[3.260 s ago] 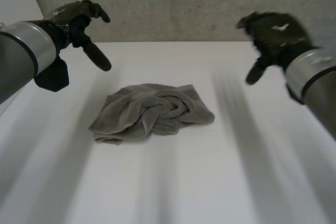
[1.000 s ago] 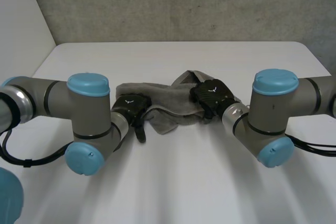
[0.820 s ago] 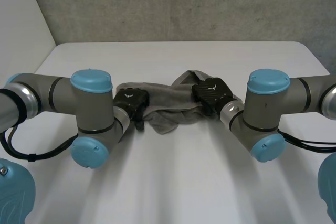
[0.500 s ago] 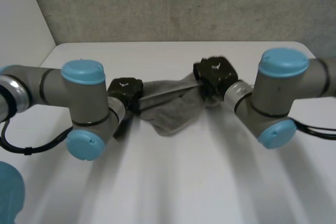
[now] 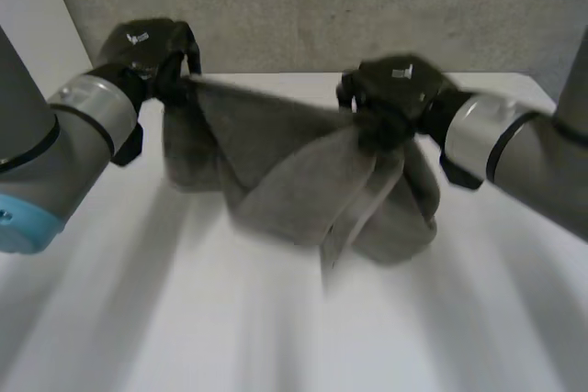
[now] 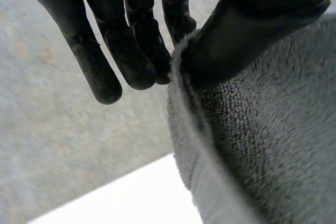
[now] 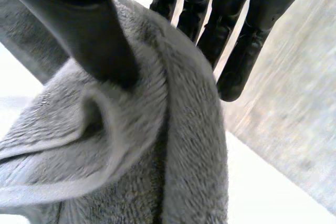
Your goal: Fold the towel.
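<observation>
Grey towel is held up over the white table, strung between both hands, its upper edge pulled taut from one to the other. The left hand has the towel's left upper end and the right hand the right upper end. Below the taut edge the cloth hangs in several overlapping flaps and folds. The bunching hides which corner or edge each hand actually has. It cannot be told whether the lowest folds touch the table or hang just clear of it. In the left wrist view the left thumb presses on the towel's rolled edge, clamping it against the nearly straight left fingers. The outer fingertips stand clear of the cloth, and the contact itself is covered by the thumb. In the right wrist view the right thumb bears down on a thick fold that wraps over between it and the right fingers. So this hand too is pinched on the cloth, though the fold hides where the fingers meet it. The finger bases are cut off at the view's edge. Both forearms run out of the head view, and part of a light-blue cap shows on the left arm. A grey wall stands behind the table.
</observation>
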